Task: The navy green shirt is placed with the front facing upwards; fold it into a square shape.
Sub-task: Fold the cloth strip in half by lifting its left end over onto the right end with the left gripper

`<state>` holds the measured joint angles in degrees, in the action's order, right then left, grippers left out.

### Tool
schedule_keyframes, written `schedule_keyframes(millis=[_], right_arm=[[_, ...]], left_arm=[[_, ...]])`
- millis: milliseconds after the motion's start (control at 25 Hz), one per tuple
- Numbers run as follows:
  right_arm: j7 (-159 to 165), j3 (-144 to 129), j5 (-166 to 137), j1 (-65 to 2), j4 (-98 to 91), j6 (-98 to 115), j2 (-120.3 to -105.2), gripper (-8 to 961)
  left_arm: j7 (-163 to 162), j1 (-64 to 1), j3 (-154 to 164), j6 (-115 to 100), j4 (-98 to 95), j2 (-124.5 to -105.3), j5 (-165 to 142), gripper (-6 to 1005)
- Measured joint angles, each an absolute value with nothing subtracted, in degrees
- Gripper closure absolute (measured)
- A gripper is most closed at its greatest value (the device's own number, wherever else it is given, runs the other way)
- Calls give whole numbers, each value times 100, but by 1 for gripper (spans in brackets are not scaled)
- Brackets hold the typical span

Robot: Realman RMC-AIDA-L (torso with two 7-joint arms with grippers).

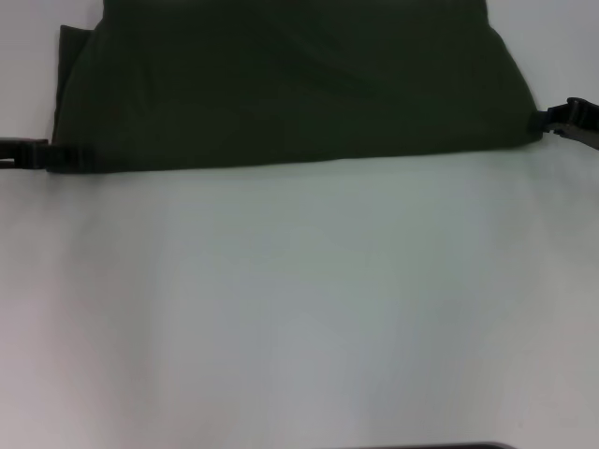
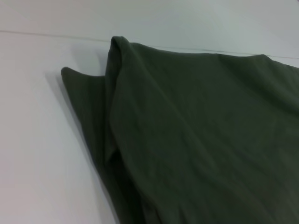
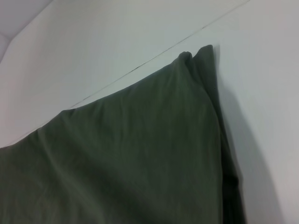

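Observation:
The navy green shirt (image 1: 290,84) lies across the far part of the white table, plain green side up, with a straight near edge. My left gripper (image 1: 51,155) is at the shirt's near left corner and looks shut on the cloth there. At the near right corner my right gripper (image 1: 543,123) pinches the fabric the same way. In the left wrist view the shirt (image 2: 196,140) rises towards the camera in doubled layers, with a fold at its far corner. The right wrist view shows the shirt (image 3: 140,154) likewise drawn up, layers stacked along one side.
The white table (image 1: 299,309) stretches wide and bare between the shirt's near edge and me. A thin dark strip (image 1: 430,446) shows at the very front edge. A seam line in the tabletop (image 3: 154,58) runs behind the shirt.

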<state>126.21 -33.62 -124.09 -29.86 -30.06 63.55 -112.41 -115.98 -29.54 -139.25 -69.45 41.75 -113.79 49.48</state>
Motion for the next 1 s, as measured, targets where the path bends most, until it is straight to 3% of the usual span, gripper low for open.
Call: schedule_keyframes(millis=[440, 1000], right_arm=[[12621, -3366, -12410, -2970, -2988, 6354, -11241, 947], [12621, -3366, -12410, -2953, -2999, 6369, -11232, 946]], left_arm=[[-11871, -3127, -13907, -7095, 4138, -11232, 4572, 148], [-12049, -3229, -13885, -7070, 4162, -11311, 4257, 158]])
